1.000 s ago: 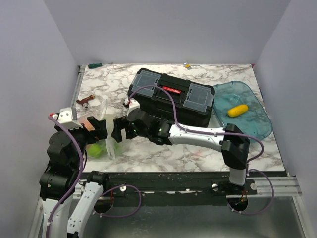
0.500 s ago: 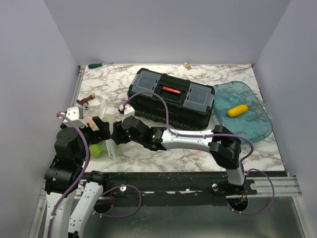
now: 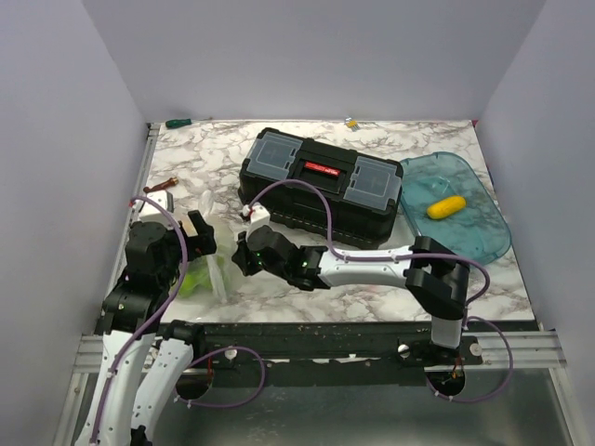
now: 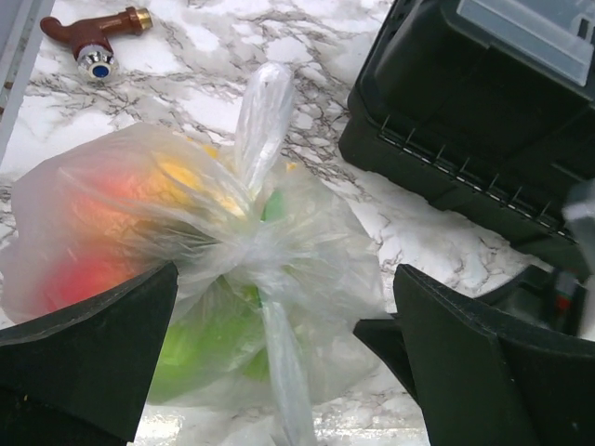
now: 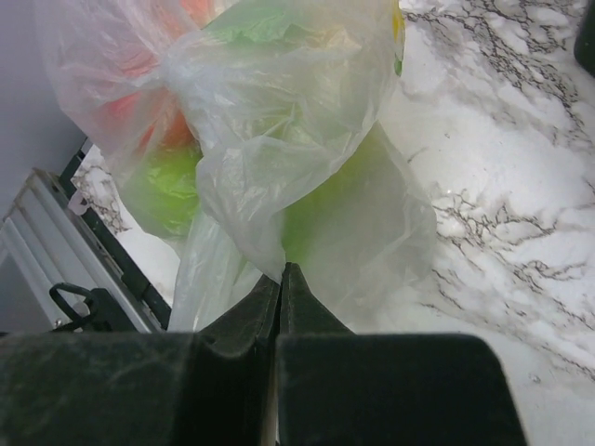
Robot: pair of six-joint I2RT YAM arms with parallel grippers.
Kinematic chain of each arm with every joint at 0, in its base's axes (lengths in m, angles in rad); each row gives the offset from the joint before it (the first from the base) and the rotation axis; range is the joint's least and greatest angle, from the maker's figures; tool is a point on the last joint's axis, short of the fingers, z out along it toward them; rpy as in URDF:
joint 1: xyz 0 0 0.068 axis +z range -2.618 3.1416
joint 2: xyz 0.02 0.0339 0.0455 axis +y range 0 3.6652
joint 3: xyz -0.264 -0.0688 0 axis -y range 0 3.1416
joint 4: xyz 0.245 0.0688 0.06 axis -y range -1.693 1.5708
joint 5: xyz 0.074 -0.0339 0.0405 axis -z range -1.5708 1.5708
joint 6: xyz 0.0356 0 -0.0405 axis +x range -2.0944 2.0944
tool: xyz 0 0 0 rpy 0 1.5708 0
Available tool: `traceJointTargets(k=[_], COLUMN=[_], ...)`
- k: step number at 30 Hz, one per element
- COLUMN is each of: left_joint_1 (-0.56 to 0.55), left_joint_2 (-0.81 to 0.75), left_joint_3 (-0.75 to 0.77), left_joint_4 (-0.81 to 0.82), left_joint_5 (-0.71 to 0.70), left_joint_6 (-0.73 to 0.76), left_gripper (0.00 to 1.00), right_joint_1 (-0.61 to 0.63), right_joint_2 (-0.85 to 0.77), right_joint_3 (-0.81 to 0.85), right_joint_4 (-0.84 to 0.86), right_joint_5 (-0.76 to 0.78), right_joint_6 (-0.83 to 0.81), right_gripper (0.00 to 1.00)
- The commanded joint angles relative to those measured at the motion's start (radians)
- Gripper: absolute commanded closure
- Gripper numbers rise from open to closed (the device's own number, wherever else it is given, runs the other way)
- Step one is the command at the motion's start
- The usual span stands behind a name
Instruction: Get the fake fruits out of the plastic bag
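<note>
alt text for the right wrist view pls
The right gripper, jaws shut, pinches a fold of the clear plastic bag at the bottom centre of the frame. Green and red fake fruits show blurred through the crinkled film, and the marble table lies bare to the right.

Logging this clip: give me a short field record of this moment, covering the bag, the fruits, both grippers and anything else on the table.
bag: plastic bag, knotted at the top, on the marble table near its left edge
fruits: fake fruits inside the bag; red, orange and green show through
left gripper: left gripper open, jaws either side of the knot
right gripper: right gripper shut on a fold of the bag
other: black toolbox, closed; blue tray holding a yellow piece
</note>
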Motion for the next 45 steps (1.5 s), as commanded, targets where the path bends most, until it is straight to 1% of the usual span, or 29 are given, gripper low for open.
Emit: traceJointTargets(k=[1,4,8,12,14,16,20,23,27,31,36,39,43,45], left_joint_1=[-0.004,-0.009,-0.024,-0.027,-0.028,-0.030,-0.043,-0.043,-0.043,-0.043,-0.044,-0.043,-0.043,-0.043], left_joint_2=[0.059,0.126,0.220,0.300,0.337,0.375,0.414,0.367,0.319,0.365,0.423,0.443,0.439,0.432], left_joint_3=[-0.019,-0.002,0.015,0.037,0.061,0.088,0.096,0.053,0.016,0.031,0.029,0.035,0.035,0.029], left_joint_4=[0.046,0.034,0.018,0.002,-0.006,-0.016,-0.017,0.021,0.062,0.053,0.042,0.036,0.047,0.054], left_joint_5=[-0.009,0.005,0.008,0.010,0.010,0.006,-0.041,-0.065,-0.068,-0.066,-0.011,-0.005,0.027,0.042], left_joint_6=[0.018,0.030,0.022,0.009,0.018,0.035,0.036,0.035,0.048,0.052,0.047,0.047,0.050,0.053], left_gripper=[0.01,0.04,0.05,0.08,0.12,0.28,0.42,0.43,0.41,0.41,0.39,0.39,0.49,0.60], right_joint_1=[0.007,0.006,0.007,0.006,0.006,0.006,0.006,0.006,0.007,0.007,0.006,0.006,0.006,0.006], right_joint_2=[-0.101,-0.152,-0.200,-0.218,-0.220,-0.224,-0.239,-0.249,-0.256,-0.249,-0.254,-0.262,-0.266,-0.266], right_joint_3=[-0.068,-0.124,-0.194,-0.214,-0.216,-0.220,-0.239,-0.239,-0.239,-0.236,-0.236,-0.240,-0.251,-0.255], right_joint_4=[0.047,0.049,0.069,0.067,0.059,0.052,0.058,0.051,0.054,0.060,0.065,0.064,0.067,0.067], right_joint_5=[0.046,0.013,-0.008,-0.005,-0.003,-0.005,0.007,0.014,0.016,0.009,0.010,0.021,0.027,0.035], right_joint_6=[-0.010,0.001,0.019,0.008,0.007,0.012,0.017,0.013,0.005,0.004,0.003,0.003,0.003,0.005], right_gripper=[0.99,0.99,0.99,0.99,0.99,0.99,0.99,0.99,0.99,0.99,0.99,0.99,0.99,0.99])
